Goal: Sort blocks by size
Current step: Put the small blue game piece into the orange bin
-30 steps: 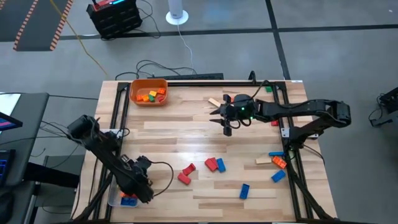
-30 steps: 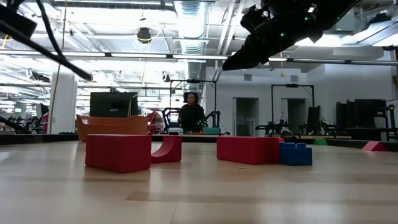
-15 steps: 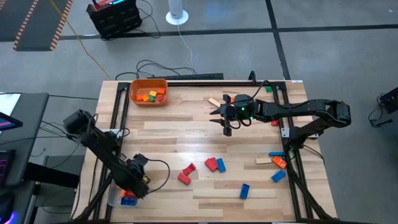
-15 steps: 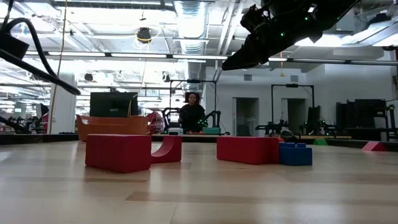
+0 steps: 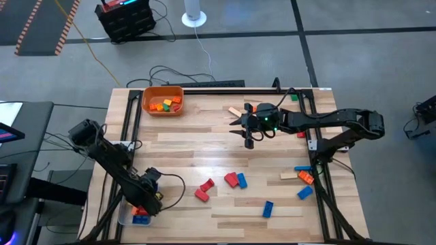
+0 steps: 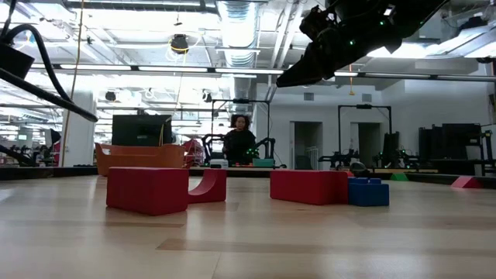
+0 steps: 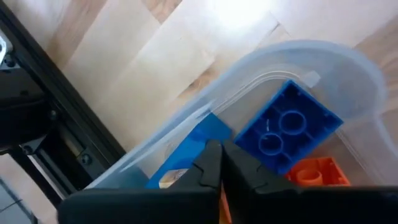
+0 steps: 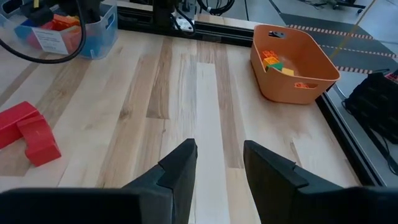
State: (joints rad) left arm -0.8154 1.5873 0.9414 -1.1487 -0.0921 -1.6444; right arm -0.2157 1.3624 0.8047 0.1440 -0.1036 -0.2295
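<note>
Blocks lie scattered on the wooden table: red blocks and a red-and-blue pair near the middle, a blue block toward the near edge, and several blue, tan and orange blocks at the right. My left gripper is shut with nothing between its fingers. It points down into the clear tub at the near left corner, just over a blue block and an orange block. My right gripper hangs open above the far middle of the table, holding nothing.
An orange bin with small blocks stands at the far left corner. A tan block, a green block and a red block lie near the right arm. Black frame rails run along the table's sides. A person stands far behind the table.
My left gripper has moved a little toward the table's left edge and down over the clear tub, and is still moving. The right arm and the blocks on the table have kept still.
</note>
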